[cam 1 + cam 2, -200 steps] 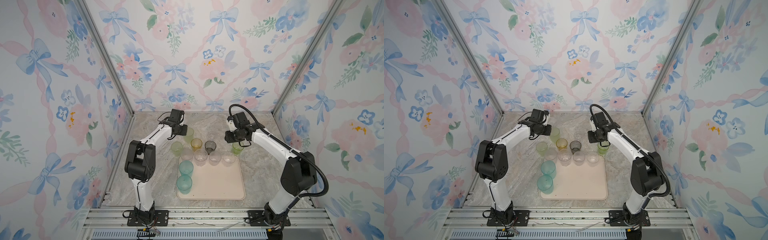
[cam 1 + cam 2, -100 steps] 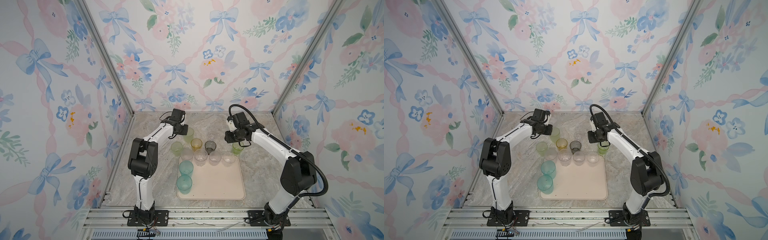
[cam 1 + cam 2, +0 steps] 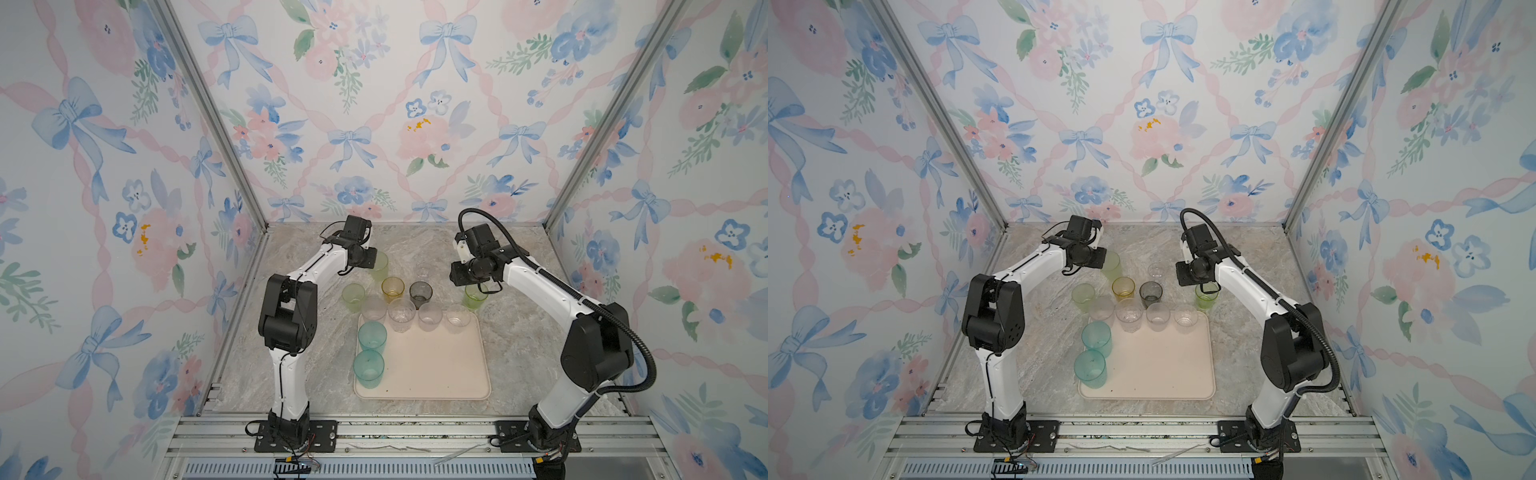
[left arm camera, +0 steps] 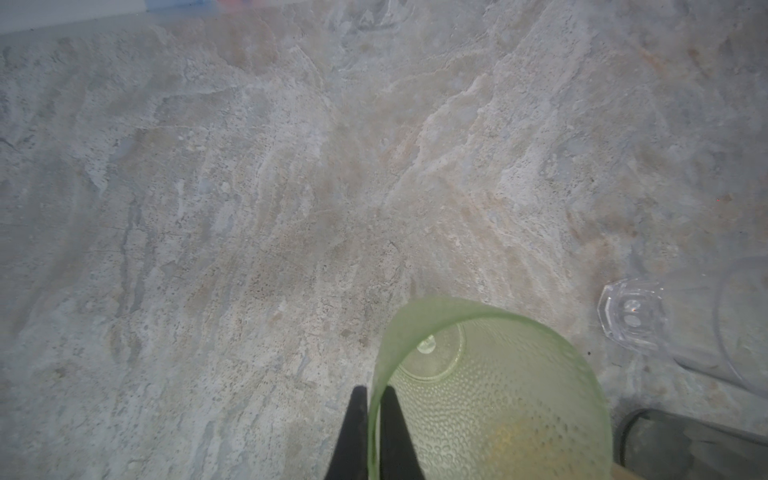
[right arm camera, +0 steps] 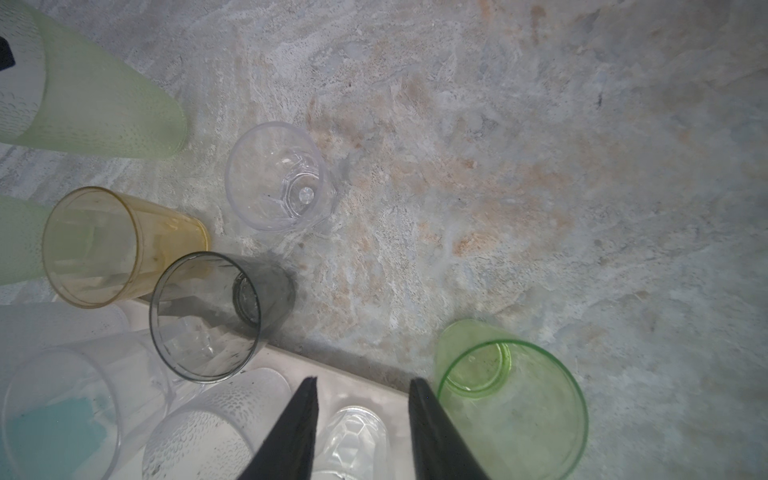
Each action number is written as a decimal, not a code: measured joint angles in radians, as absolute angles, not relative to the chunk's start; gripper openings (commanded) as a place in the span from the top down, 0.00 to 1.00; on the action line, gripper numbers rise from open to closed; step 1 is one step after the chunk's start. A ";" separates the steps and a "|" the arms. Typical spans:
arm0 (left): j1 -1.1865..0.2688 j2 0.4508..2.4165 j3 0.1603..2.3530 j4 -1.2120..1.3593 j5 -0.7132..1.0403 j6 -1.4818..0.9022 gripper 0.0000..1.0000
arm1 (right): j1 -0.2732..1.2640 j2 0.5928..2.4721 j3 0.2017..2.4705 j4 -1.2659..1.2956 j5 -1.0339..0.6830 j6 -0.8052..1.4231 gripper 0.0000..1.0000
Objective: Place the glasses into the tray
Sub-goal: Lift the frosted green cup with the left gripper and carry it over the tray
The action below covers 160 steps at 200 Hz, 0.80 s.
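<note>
Left gripper (image 4: 374, 391) has its fingers clamped on the wall of the tall pale green glass (image 4: 490, 395), one finger inside the rim and one outside. In a top view this glass (image 3: 379, 266) is off the tray (image 3: 436, 374), well behind its far left corner. Cannot tell if it is lifted off the table (image 3: 519, 332).

Right gripper (image 5: 362, 380) has its fingers apart, holding nothing, and hovers over the tray's far edge, just beside the bright green glass (image 5: 511, 399). That glass stands on the table just past the tray's far right corner.

Two teal glasses (image 3: 372, 336) stand inside the tray along its left side. Four clear glasses (image 3: 430, 316) stand in a row along the tray's far edge.

Just behind the far edge, on the table, are the short pale green glass (image 3: 353, 296), the amber glass (image 3: 392, 289) and the grey glass (image 3: 420, 293). The small clear glass (image 3: 423, 272) stands farther back from the tray. All of the standing glasses are upright.
</note>
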<state>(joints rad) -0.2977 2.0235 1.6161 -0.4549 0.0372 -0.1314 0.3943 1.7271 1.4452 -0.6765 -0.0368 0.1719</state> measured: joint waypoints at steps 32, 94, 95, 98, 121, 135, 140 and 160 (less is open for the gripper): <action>-0.298 2.003 1.616 -0.471 0.015 -0.118 1.00 | 0.393 1.727 1.435 -0.661 -0.036 0.172 0.60; -0.332 1.693 1.549 -0.474 -0.016 -0.070 1.00 | 0.393 1.682 1.357 -0.623 -0.035 0.183 0.60; -0.335 1.683 1.547 -0.473 -0.015 -0.070 1.00 | 0.393 1.680 1.356 -0.623 -0.036 0.183 0.60; -0.345 1.660 1.544 -0.473 -0.017 -0.065 1.00 | 0.393 1.672 1.351 -0.623 -0.035 0.184 0.60; -0.440 1.498 1.504 -0.466 -0.021 -0.032 0.97 | 0.393 1.604 1.309 -0.615 -0.025 0.192 0.60; -0.512 1.412 1.470 -0.469 -0.013 -0.009 0.95 | 0.393 1.561 1.287 -0.612 -0.017 0.196 0.60; -0.540 1.384 1.457 -0.475 -0.008 0.000 0.95 | 0.393 1.545 1.278 -0.612 -0.012 0.198 0.60; -0.627 1.314 1.425 -0.523 0.005 0.020 0.95 | 0.392 1.481 1.240 -0.609 0.000 0.203 0.60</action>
<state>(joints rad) -0.6273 1.3144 1.4250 -0.5228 0.0048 0.0204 0.3923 1.4807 1.2400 -0.6090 0.0002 0.2031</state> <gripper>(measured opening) 0.054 0.402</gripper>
